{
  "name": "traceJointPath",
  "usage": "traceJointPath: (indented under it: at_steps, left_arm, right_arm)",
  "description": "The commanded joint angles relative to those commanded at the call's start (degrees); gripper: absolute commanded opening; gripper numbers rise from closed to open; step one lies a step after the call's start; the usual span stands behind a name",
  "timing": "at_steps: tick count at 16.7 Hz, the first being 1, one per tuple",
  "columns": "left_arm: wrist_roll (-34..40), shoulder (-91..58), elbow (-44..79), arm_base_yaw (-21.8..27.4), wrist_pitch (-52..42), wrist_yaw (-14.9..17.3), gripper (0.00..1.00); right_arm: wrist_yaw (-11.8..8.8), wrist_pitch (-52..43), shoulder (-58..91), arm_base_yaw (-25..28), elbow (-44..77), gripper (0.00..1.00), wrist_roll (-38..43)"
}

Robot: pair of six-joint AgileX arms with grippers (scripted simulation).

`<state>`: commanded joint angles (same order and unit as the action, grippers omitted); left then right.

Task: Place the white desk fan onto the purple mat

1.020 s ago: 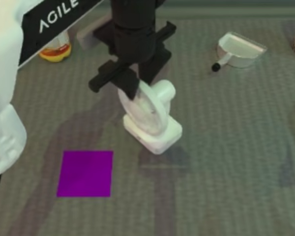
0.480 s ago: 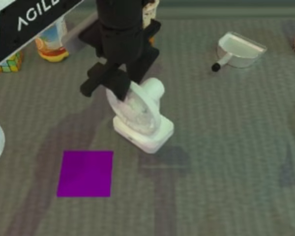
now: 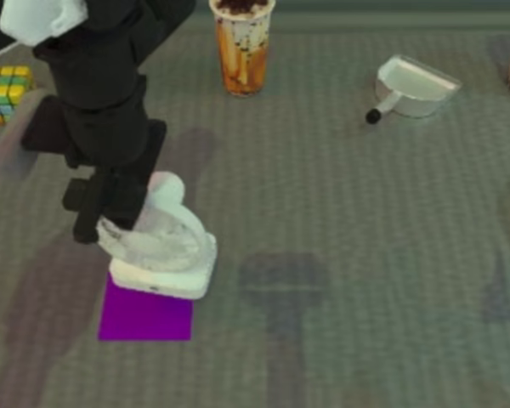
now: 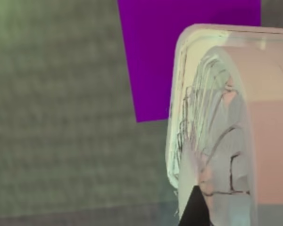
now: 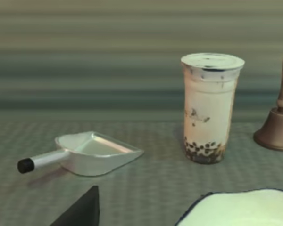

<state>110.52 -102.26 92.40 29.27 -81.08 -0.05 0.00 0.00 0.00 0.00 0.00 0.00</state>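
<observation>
Left gripper (image 3: 110,223): seen at centre left of the top view, black, fingers clamped on the round grilled head of the white desk fan (image 3: 163,251). The fan is held with its rounded base over the upper edge of the purple mat (image 3: 144,316); whether the base touches the mat cannot be told. In the left wrist view the fan (image 4: 226,122) fills the right half of the frame, with the mat (image 4: 155,56) at upper centre behind it and a black fingertip (image 4: 194,209) at the bottom edge.

Purple mat: flat square in the lower left of the top view, its upper part covered by the fan base.

Right arm: not seen in the top view; only a dark edge is shown in the lower left of its wrist view, so the state of its fingers cannot be told.

Containers:
- Clear cup (image 3: 240,47), top centre of the top view, upright, holding a brown-and-cream drink with dark topping.
- Lidded cup (image 5: 210,107), right of centre in the right wrist view, holding a pale milky drink with dark pearls at the bottom.
- Pale dustpan (image 3: 414,87), upper right of the top view, black-tipped handle; nothing seen in it.

Other items: coloured puzzle cube (image 3: 4,87), upper left; brass bell (image 5: 279,113), right edge of the right wrist view; a white rimmed object at the lower right of that view.

Writing: none legible.
</observation>
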Motion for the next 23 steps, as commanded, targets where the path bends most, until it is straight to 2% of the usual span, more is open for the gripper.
traceJointPath:
  at_steps: [5,10,16,20,23]
  left_arm:
    - [9.2,8.1,-10.3,-2.6,3.3,-0.1,0.00]
    - [9.2,8.0,-10.6,-2.3,3.4,-0.1,0.00]
    - [9.2,7.2,-17.0,-2.7,10.9,-0.1,0.00]
    - [9.3,7.2,-17.2,-2.7,11.2,-0.1,0.00]
    - [9.3,7.2,-17.2,-2.7,11.2,-0.1,0.23]
  right_arm:
    - [0.0,0.0,0.0,0.0,0.0,1.00,0.0]
    - [0.0,0.0,0.0,0.0,0.0,1.00,0.0]
    - [0.0,0.0,0.0,0.0,0.0,1.00,0.0]
    - [0.0,0.0,0.0,0.0,0.0,1.00,0.0]
    - [0.0,0.0,0.0,0.0,0.0,1.00,0.0]
